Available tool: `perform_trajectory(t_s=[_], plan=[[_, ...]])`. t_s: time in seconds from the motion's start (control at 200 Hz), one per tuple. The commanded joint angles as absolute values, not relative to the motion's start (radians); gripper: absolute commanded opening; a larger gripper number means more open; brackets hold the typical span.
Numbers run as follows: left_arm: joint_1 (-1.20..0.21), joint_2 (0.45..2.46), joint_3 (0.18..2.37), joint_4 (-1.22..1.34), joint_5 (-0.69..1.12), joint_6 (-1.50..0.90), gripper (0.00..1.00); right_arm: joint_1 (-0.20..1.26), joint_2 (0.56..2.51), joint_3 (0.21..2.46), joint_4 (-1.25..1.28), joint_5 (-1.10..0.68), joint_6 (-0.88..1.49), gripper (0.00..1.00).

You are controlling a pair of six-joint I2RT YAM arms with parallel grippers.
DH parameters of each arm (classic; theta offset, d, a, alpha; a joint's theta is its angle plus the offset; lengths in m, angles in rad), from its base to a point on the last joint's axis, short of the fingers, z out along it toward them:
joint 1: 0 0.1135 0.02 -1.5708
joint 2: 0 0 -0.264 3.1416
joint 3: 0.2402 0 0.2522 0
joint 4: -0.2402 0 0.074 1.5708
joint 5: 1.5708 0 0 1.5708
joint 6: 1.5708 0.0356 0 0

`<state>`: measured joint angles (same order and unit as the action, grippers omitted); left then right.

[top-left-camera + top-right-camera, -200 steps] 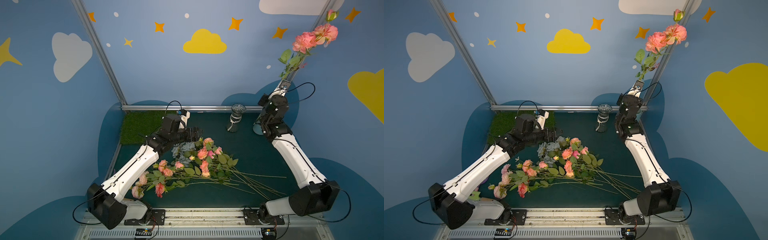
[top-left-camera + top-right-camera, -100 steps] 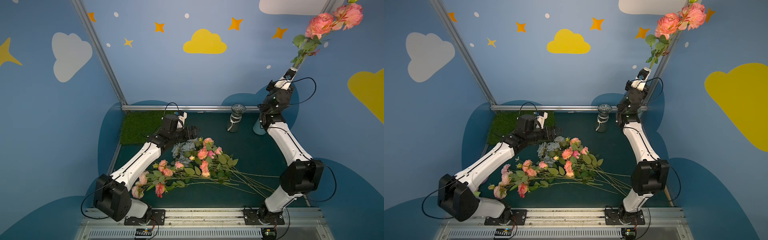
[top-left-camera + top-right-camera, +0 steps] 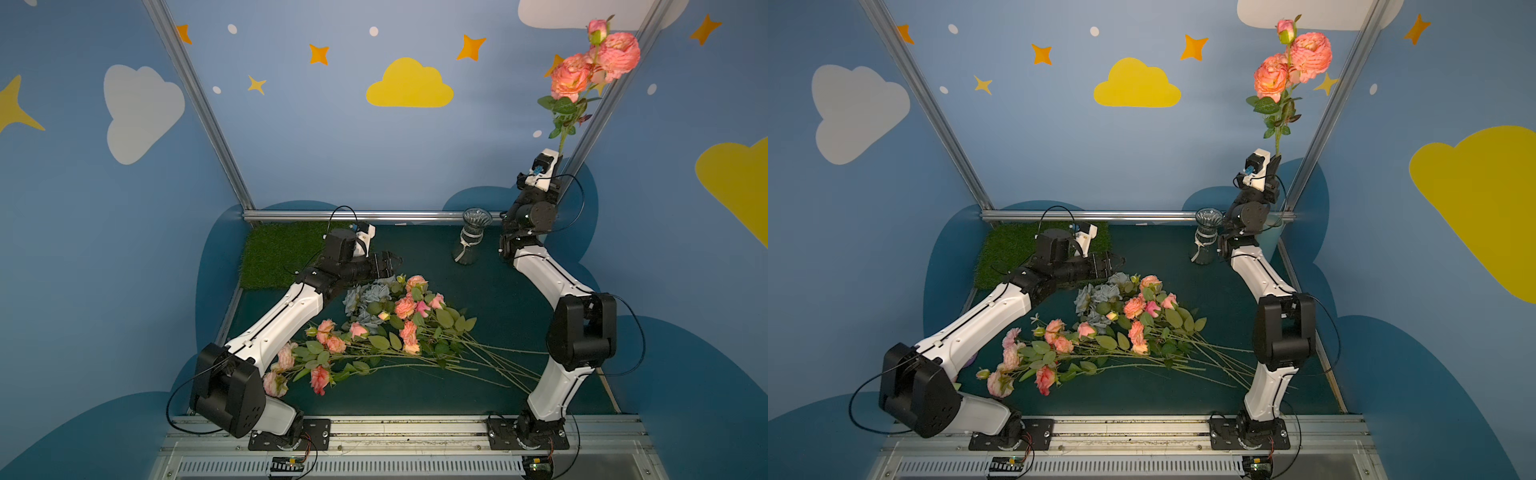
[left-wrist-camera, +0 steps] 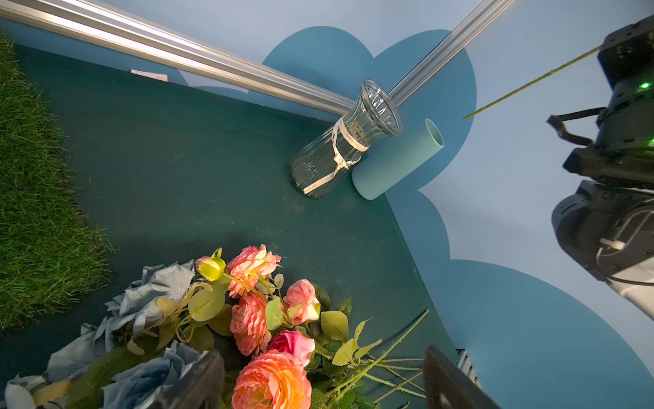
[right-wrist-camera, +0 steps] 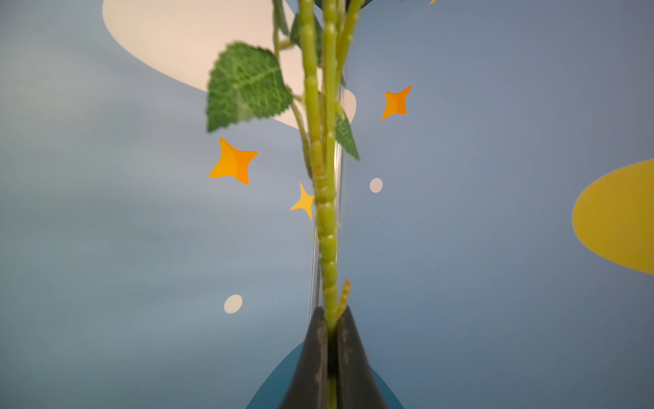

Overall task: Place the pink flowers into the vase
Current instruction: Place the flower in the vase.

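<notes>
The task is only getting under way: the vase (image 3: 471, 239) is standing upright on the desk (image 3: 511, 316) with a teal tube (image 4: 396, 159) just beside it, and its clear glass is showing nothing inside, so no stem is counting as placed yet. The right hand (image 5: 331, 320) is clamping tight on the green stem of one pink spray (image 3: 594, 62), holding it upright high above the vase and a little to its side, blooms pointing up. In the left wrist view the stem's bare lower end (image 4: 531, 83) is hanging in the air above and beside the vase, clear of its mouth. The left hand (image 3: 394, 262) is standing wide and gripping nothing, hovering well to the left of the vase. The other pink flowers (image 3: 405, 308), many stems, are lying heaped on the desk well apart from the vase, tangled with grey-blue flowers (image 3: 365, 297). By my reading, the held spray is needing to come down stem-first into the vase, and every other pink stem is waiting its turn
</notes>
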<state>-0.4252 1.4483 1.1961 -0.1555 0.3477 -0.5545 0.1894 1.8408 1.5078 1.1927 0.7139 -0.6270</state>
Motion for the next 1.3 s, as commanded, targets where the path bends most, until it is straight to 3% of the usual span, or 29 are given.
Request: perform_trajectory(t_s=[0.0,0.461,0.966,1.296], plan=[[-0.421,1.456,1.203,-0.146,0.357,-0.547,0.88,0.186,1.839,1.493,1.271,0.718,-0.648,0.0],[-0.426,1.427,1.184,-0.153,0.345,-0.531,0.88,0.138,1.831,1.47,1.073,0.74,-0.435,0.0],[-0.426,1.415,1.171,-0.152,0.34,-0.523,0.88,0.109,1.858,1.46,0.93,0.786,-0.384,0.0],[-0.426,1.404,1.169,-0.158,0.33,-0.521,0.88,0.077,1.828,1.481,0.59,0.843,-0.193,0.0]])
